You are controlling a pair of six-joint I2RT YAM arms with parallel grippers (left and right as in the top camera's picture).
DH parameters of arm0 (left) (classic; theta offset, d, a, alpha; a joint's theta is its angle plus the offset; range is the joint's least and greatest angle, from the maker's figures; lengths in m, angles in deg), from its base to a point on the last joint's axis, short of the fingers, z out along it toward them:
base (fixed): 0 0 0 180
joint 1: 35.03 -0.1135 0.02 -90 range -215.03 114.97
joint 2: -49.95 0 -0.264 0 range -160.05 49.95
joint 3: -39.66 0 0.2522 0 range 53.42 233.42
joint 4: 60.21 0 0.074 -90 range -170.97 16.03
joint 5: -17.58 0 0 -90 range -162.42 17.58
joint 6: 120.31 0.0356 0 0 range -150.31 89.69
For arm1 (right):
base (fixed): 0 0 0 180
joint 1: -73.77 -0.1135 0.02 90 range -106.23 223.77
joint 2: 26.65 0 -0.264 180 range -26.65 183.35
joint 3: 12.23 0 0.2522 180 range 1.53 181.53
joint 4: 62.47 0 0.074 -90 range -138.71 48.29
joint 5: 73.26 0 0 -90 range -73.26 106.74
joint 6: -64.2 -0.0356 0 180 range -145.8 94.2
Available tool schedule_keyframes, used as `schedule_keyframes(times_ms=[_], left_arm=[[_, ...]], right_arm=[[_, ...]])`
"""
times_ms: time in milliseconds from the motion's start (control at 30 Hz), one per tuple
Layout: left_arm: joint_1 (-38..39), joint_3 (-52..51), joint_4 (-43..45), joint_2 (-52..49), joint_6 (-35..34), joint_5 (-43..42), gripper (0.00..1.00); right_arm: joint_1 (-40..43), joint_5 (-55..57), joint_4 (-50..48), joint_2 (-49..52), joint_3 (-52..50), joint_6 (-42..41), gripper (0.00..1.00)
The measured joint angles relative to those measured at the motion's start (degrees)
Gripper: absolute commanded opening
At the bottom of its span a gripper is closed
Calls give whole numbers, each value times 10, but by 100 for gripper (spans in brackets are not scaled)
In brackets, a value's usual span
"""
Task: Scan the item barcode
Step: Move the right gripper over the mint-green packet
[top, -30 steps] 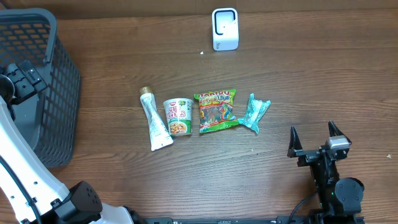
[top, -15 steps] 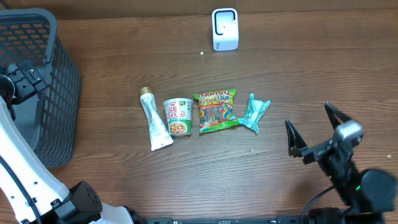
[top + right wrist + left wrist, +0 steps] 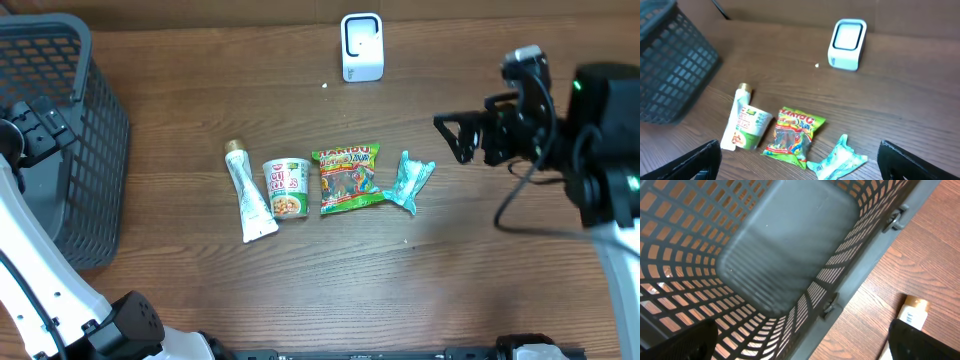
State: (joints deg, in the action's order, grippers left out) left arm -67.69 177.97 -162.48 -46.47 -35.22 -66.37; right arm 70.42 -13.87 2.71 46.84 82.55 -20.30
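Two tools, both with fingers apart and empty: the left tool hangs over the dark mesh basket at the desk's left edge. Mid-desk, a tube, noodle cup, Haribo bag and teal packet lie in a row, with the white scanner well behind them. The right tool hovers right of the packet.
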Motion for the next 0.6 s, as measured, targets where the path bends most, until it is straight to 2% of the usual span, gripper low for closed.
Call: schedule_keyframes(times_ms=[67,233,267,333,400,600], left_arm=[[0,0,0,0,0,0,100],[0,0,0,0,0,0,100],[0,0,0,0,0,0,100],[0,0,0,0,0,0,100],[0,0,0,0,0,0,100],[0,0,0,0,0,0,100]], right_arm=[[0,0,-2,30,1,7,98],[0,15,7,146,3,25,75],[0,20,7,184,3,27,75],[0,24,7,219,3,29,82],[0,26,10,256,3,38,85],[0,30,24,341,3,118,81]])
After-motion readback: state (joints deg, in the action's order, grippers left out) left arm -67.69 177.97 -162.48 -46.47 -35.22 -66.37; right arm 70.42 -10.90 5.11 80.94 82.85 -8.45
